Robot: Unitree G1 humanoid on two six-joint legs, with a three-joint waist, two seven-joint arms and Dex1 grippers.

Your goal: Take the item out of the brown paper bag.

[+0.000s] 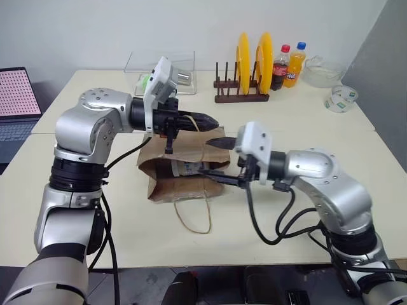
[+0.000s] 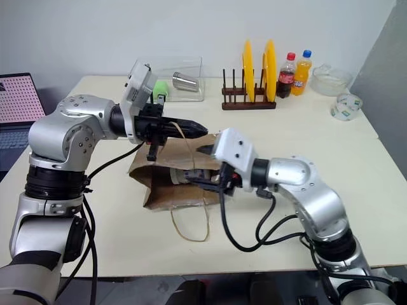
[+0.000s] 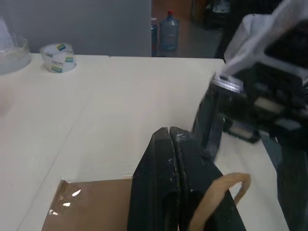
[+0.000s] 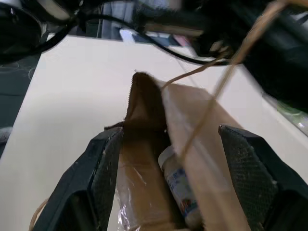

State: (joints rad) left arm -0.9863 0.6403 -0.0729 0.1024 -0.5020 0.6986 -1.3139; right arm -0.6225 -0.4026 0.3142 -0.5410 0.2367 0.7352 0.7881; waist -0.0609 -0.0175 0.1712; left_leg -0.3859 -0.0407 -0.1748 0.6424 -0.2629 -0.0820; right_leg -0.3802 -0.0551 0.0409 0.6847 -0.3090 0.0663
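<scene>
The brown paper bag [image 1: 181, 170] lies on the cream bench [image 1: 286, 210], near its middle, with its mouth turned toward the right gripper [image 1: 216, 159]. One tan cord handle [image 3: 219, 197] is pinched between the left gripper's [image 1: 210, 121] fingers [image 3: 166, 192], which are pressed fully together; this lifts the bag's upper edge so the mouth gapes. The other cord handle [image 1: 194, 216] trails loose on the bench in front of the bag.

The right gripper sits at the bag's mouth with its fingers [image 4: 103, 173] spread wide, one above the opening and one low at it, gripping nothing. Between them, inside the bag, lies the item [image 4: 180, 190], a small white bottle with a blue printed patch, resting on the bag's lower wall.

Farther back on the bench stand a wooden rack with two yellow plates [image 1: 251, 60], two drink bottles [image 1: 287, 67], a clear bowl [image 1: 323, 71] and a roll of tape [image 1: 341, 97].
</scene>
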